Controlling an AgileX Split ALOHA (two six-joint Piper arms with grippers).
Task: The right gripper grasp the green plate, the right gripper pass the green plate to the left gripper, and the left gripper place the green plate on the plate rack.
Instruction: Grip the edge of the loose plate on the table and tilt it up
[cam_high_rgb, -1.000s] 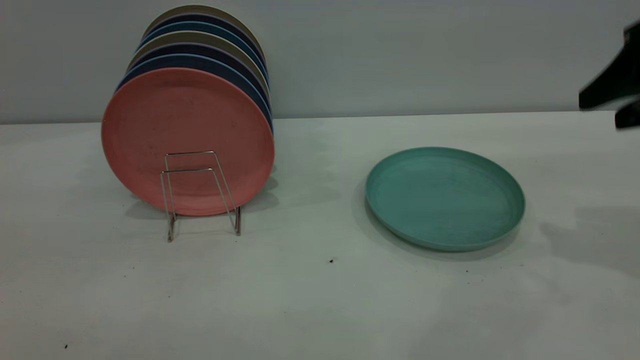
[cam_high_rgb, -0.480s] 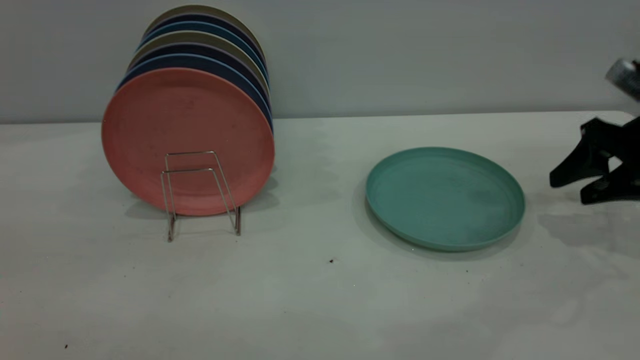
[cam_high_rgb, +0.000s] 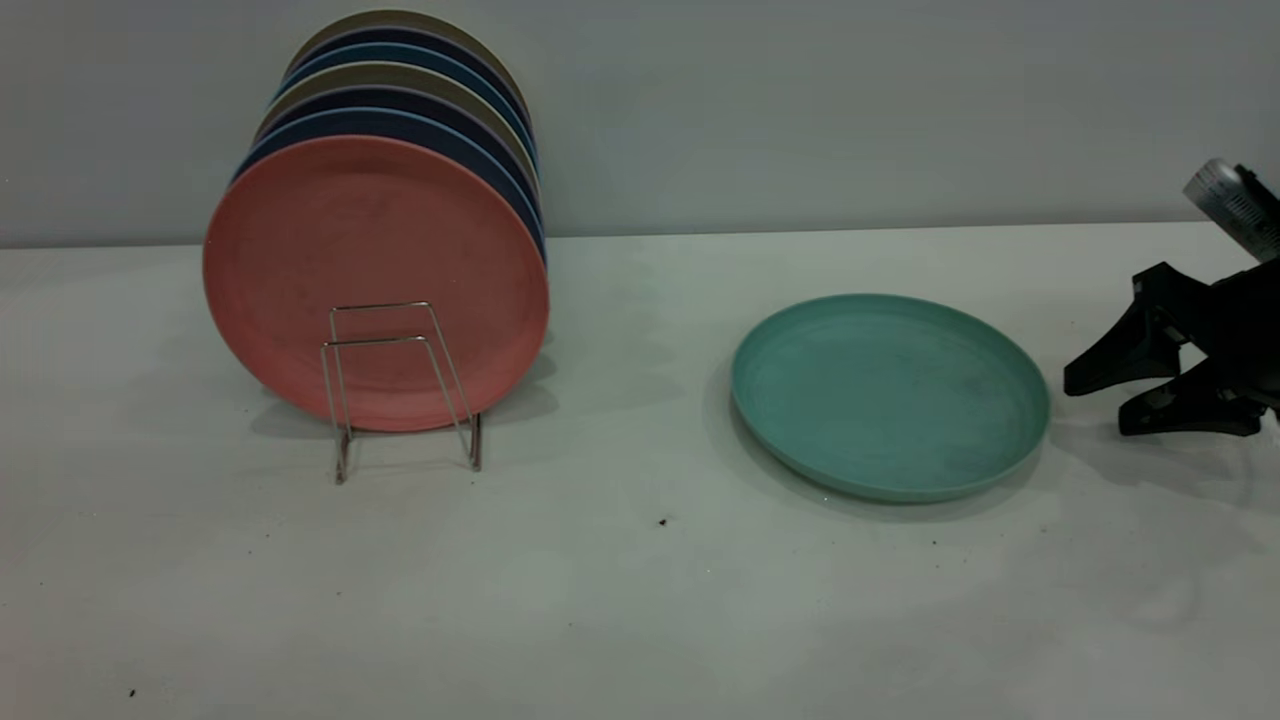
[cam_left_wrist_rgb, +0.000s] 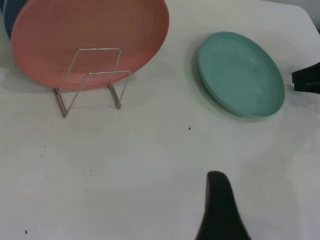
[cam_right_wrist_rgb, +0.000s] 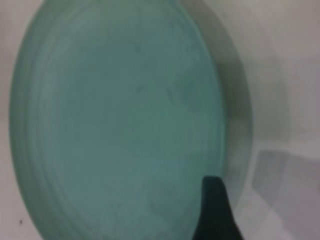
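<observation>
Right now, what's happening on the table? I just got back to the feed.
The right gripper is low at the table's right side, fingers spread, pointing at the green plate without touching it. The plate lies flat on the table, not yet grasped. The plate rack stands on the left with a pink plate and darker plates behind it, and its front wire loops are free. Only one finger of the left gripper shows, above the table, holding nothing.
</observation>
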